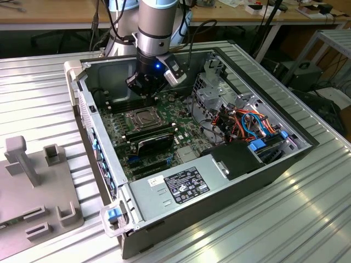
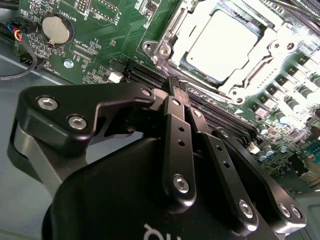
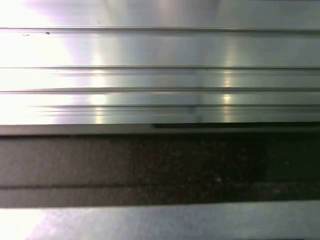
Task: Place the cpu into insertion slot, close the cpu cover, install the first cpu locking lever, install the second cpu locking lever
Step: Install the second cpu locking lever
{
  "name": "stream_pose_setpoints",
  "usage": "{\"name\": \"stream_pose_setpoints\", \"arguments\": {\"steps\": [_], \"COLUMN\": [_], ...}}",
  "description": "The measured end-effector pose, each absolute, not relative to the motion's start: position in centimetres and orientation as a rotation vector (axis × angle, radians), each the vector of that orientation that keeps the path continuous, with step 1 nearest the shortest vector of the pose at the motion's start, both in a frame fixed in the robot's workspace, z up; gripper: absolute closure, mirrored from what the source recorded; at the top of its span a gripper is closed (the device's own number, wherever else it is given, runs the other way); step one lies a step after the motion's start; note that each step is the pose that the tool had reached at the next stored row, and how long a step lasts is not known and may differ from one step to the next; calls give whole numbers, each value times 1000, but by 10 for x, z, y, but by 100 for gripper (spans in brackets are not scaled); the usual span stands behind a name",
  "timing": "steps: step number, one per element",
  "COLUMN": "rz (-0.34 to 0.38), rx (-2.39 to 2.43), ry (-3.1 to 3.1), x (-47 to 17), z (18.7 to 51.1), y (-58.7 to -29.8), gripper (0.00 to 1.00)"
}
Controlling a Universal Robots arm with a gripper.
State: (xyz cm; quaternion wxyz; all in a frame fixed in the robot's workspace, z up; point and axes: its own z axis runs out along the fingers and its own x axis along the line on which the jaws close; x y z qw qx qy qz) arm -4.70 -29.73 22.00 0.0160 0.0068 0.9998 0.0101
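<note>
The gripper (image 2: 179,90) is hovering clenched and empty just beside the slot (image 2: 172,47), where the cpu (image 2: 222,42) is sitting under the lowered cover (image 2: 260,75) (board (image 1: 118,129) inside the open case (image 1: 296,148)).

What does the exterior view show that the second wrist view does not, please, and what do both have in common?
The exterior view alone takes in the whole open computer case, the arm's silver column, the bundle of orange and blue cables and the grey fixture block on the ribbed table. The second wrist view alone gives a round coin battery and the gripper's fingers pressed together, holding nothing. Both share the green board and the chip lying in its socket with the cover down around it.
</note>
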Motion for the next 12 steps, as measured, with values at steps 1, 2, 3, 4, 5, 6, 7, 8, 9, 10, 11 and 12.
{"name": "stream_pose_setpoints", "arguments": {"steps": [1,2,3,4,5,6,7,8,9,10,11,12], "rz": [31,31,31,31,31,31,31,31,31,31,31,31], "rx": [21,21,21,21,21,21,21,21,21,21,21,21], "ry": [3109,3109,3109,3109,3109,3109,3109,3109,3109,3109,3109,3109], "x": [-47,-47,-47,-47,-47,-47,-47,-47,-47,-47,-47,-47], "z": [220,220,220,220,220,220,220,220,220,220,220,220], "y": [-297,-297,-297,-297,-297,-298,-299,-300,-301,-303,-304,-307], "gripper": [89,89,89,89,89,89,89,89,89,89,89,89]}}
